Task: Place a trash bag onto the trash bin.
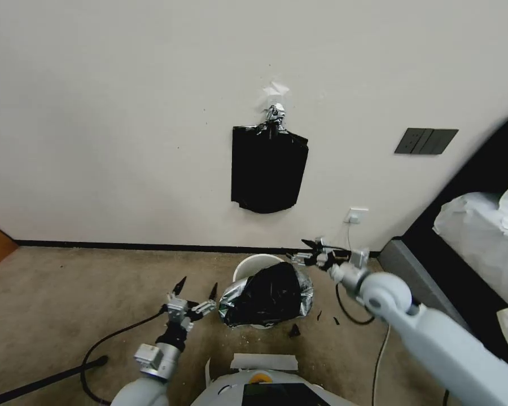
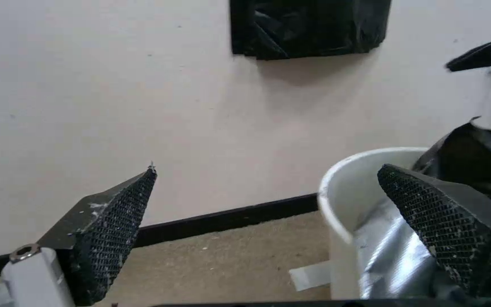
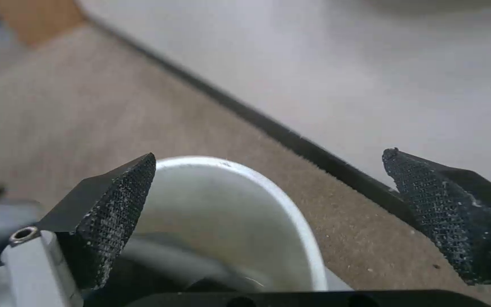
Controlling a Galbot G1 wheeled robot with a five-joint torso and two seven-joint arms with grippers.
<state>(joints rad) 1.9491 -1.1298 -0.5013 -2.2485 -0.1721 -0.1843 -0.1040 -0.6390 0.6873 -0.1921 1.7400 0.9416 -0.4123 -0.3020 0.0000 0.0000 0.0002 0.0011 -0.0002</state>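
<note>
Head view: trash bin (image 1: 253, 265), round, off-white plastic, on carpet by the wall. Trash bag (image 1: 268, 294), glossy wrinkled black film, draped over its near side, hiding most of the rim. Left gripper (image 1: 196, 291) beside it, fingers apart, empty. Right gripper (image 1: 300, 251) at far rim, fingers spread.
</note>
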